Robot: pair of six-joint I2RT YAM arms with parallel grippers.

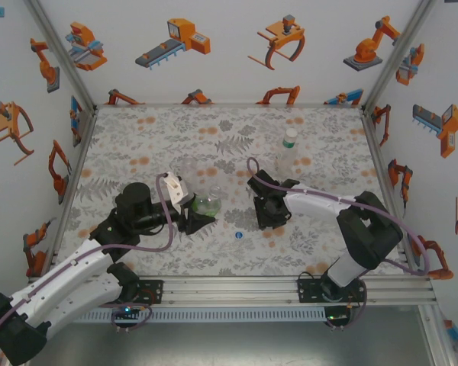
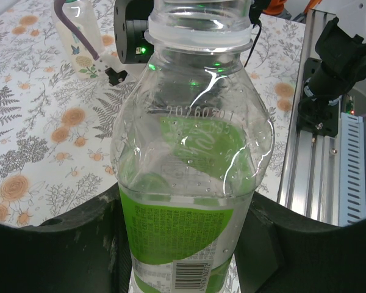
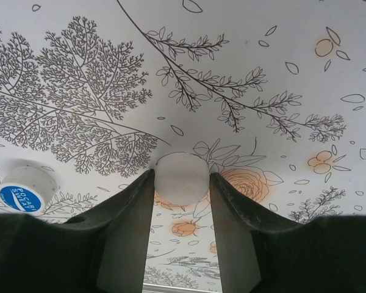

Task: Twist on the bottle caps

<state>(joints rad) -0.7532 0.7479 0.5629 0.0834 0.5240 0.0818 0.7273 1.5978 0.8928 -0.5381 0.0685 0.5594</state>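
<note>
My left gripper [image 2: 183, 250] is shut on a clear bottle with a green label [image 2: 189, 183], its fingers pressing both sides of the label. In the top view that bottle [image 1: 208, 203] stands left of centre at the left gripper [image 1: 196, 219]. My right gripper [image 3: 182, 183] is part open around a white cap [image 3: 182, 178], its fingertips just over the mat. A blue cap [image 3: 24, 190] lies on the mat to its left. From above, the blue cap [image 1: 238, 235] sits between the arms, with the right gripper [image 1: 269, 216] right of it.
A second bottle [image 1: 289, 150] with a pale cap on top stands at the back right. A clear bottle [image 2: 79, 36] stands beyond the held one, seen faintly from above [image 1: 188, 171]. Patterned walls enclose the mat; an aluminium rail [image 1: 290, 284] runs along the near edge.
</note>
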